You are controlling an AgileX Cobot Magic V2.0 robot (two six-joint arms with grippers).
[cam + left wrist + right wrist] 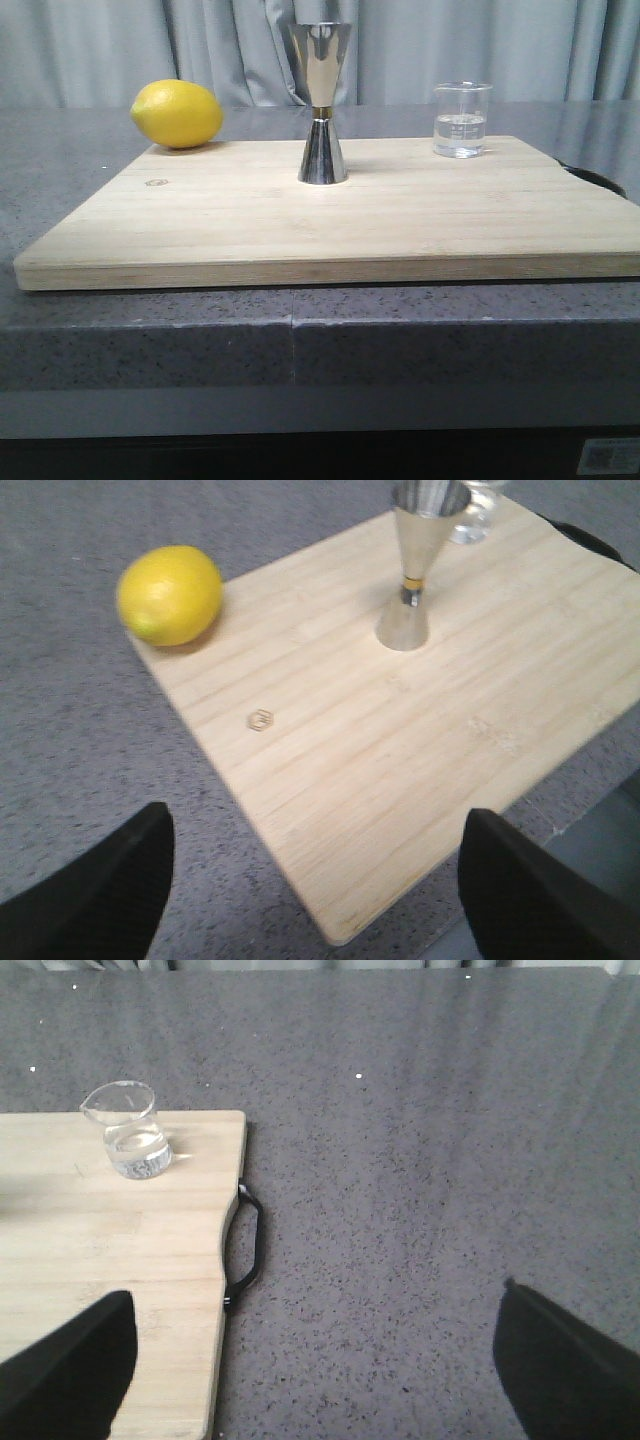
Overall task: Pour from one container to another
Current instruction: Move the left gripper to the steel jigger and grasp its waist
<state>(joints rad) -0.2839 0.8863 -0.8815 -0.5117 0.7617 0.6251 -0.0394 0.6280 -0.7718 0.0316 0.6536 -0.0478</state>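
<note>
Clearly beaker [130, 1130] stands upright, far right on board [330, 220], ahead-left of my right claw [310, 1380]; spread, empty, nearer arm. Jigger [321, 100] mid-board, left of beaker.

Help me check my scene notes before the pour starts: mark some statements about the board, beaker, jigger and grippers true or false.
1. The glass beaker holds clear liquid. True.
2. The steel jigger lies on its side. False: it stands upright on the cutting board.
3. The lemon sits at the board's far left corner. True.
4. The right gripper grips the beaker. False: its jaws are open, clear of it.
5. The left gripper is open. True.
</note>
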